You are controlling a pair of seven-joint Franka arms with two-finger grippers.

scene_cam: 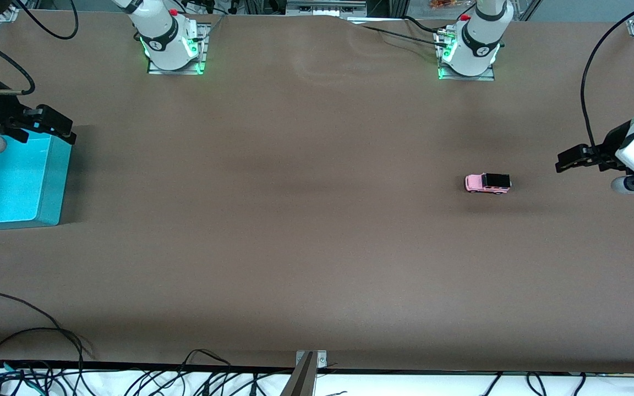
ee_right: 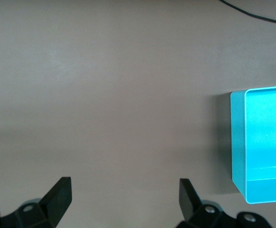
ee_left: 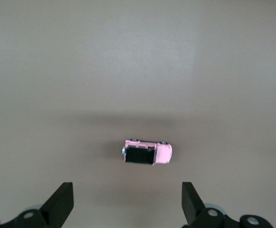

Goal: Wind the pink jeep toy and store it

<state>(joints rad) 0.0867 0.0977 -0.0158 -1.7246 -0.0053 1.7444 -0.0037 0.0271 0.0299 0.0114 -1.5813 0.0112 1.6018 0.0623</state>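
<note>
The pink jeep toy (scene_cam: 487, 183), light pink with a black roof, stands on its wheels on the brown table toward the left arm's end. My left gripper (scene_cam: 567, 159) hovers above the table beside it, nearer that end, open and empty. In the left wrist view the jeep (ee_left: 147, 153) lies just ahead of the gap between the spread fingers (ee_left: 62, 202). My right gripper (scene_cam: 61, 127) hangs open and empty over the corner of a cyan bin (scene_cam: 55, 181) at the right arm's end. The right wrist view shows bare table between its fingers (ee_right: 59, 197) and the bin's wall (ee_right: 238, 142) to one side.
The two arm bases (scene_cam: 174, 44) (scene_cam: 468, 52) stand along the table edge farthest from the front camera. Loose black cables (scene_cam: 36, 330) trail over the edge nearest the camera, and a metal bracket (scene_cam: 310, 360) sits at its middle.
</note>
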